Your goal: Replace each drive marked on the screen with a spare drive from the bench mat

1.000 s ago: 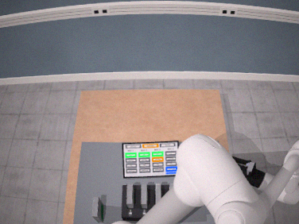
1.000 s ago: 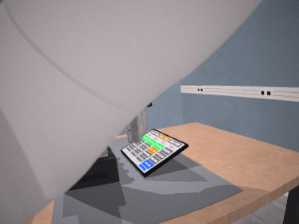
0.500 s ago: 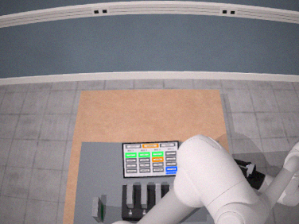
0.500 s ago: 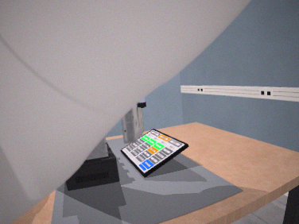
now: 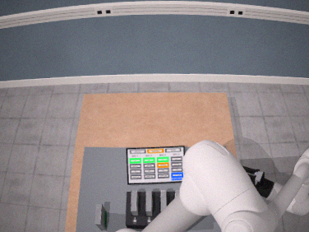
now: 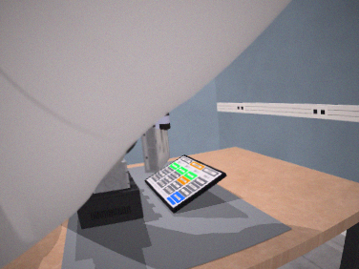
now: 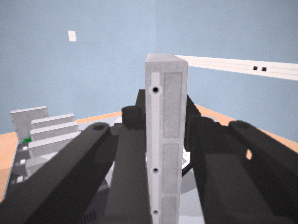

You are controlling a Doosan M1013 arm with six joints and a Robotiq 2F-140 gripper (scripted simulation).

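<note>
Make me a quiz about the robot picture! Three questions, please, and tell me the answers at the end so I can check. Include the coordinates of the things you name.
1. Pick one: what is between the fingers of the end effector (image 5: 251, 173) (image 7: 167, 115)?
a) a screen
b) a drive (image 7: 167, 100)
c) a wall socket

2. Count: how many bright green blocks does the screen (image 5: 155, 168) (image 6: 164, 183) show?

3. True or false: the screen lies completely flat on the mat (image 5: 90, 177) (image 6: 215, 248).

Key: 1. b; 2. three; 3. false (it is tilted)
</note>
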